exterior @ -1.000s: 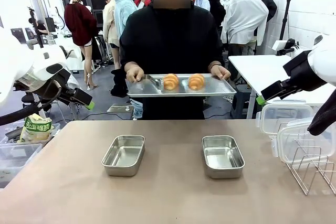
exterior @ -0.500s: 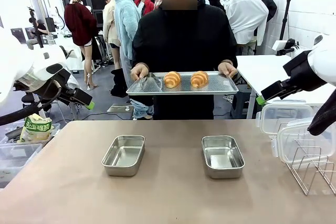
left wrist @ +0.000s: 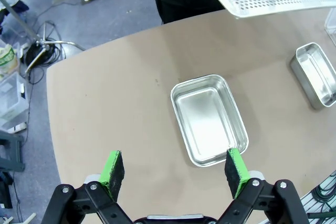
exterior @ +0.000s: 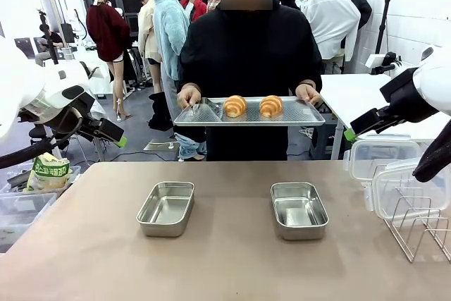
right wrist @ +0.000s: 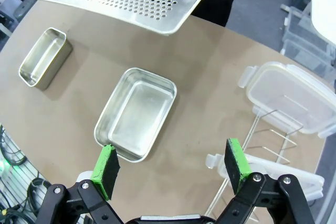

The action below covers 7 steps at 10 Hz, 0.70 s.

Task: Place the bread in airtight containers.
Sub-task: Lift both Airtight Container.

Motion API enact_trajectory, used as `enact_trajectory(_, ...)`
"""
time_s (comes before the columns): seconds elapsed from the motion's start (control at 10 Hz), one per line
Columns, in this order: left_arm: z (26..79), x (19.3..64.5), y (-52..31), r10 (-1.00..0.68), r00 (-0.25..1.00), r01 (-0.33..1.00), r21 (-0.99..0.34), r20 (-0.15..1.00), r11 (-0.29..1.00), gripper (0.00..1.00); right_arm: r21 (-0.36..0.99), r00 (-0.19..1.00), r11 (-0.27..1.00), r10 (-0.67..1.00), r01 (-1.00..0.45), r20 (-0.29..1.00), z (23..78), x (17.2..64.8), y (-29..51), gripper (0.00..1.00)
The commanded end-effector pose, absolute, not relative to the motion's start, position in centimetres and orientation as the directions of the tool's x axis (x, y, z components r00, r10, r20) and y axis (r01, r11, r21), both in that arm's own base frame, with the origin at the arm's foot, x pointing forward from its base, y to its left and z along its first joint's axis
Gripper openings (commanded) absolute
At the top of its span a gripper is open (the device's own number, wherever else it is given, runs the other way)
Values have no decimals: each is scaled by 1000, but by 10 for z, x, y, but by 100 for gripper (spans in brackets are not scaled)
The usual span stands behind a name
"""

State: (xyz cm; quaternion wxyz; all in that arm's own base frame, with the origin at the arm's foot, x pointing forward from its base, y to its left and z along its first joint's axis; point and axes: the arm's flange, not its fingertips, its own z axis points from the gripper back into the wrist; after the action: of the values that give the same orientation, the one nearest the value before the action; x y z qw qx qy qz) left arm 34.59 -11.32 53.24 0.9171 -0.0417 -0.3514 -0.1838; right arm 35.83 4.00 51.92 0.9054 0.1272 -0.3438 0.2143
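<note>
Both pieces of bread point(exterior: 235, 106) point(exterior: 270, 106) sit side by side on a perforated steel tray point(exterior: 246, 122). A person holds it up with both hands point(exterior: 188, 96) point(exterior: 308, 93) at the far side of the bench point(exterior: 225, 266). The two airtight containers point(exterior: 166, 208) point(exterior: 299, 209) are on the bench, well apart, empty, lids off. Clear lids point(exterior: 380, 156) lie off to the robot's right by a wire rack point(exterior: 416, 227). Left claw point(left wrist: 174, 167) is wide open and holding nothing, up above the bench. Right claw point(right wrist: 170, 166) is the same, spread wide and empty.
</note>
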Motion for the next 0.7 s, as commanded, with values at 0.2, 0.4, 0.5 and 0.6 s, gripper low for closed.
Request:
enact_trajectory(0.2, 532, 346, -111, -318, 683, 381, 51, 657, 923, 100, 96, 671, 869, 300, -485, 678, 518, 358, 40, 100)
enact_trajectory(0.4, 532, 346, -111, -318, 683, 381, 51, 657, 923, 100, 96, 671, 869, 300, -485, 678, 518, 358, 40, 100)
enact_trajectory(0.5, 532, 346, -111, -318, 683, 381, 51, 657, 923, 100, 83, 672, 876, 301, -476, 677, 519, 358, 40, 100)
enact_trajectory(0.6, 532, 346, -113, -308, 686, 366, 53, 660, 929, 100, 100, 689, 878, 292, -468, 663, 518, 363, 64, 100)
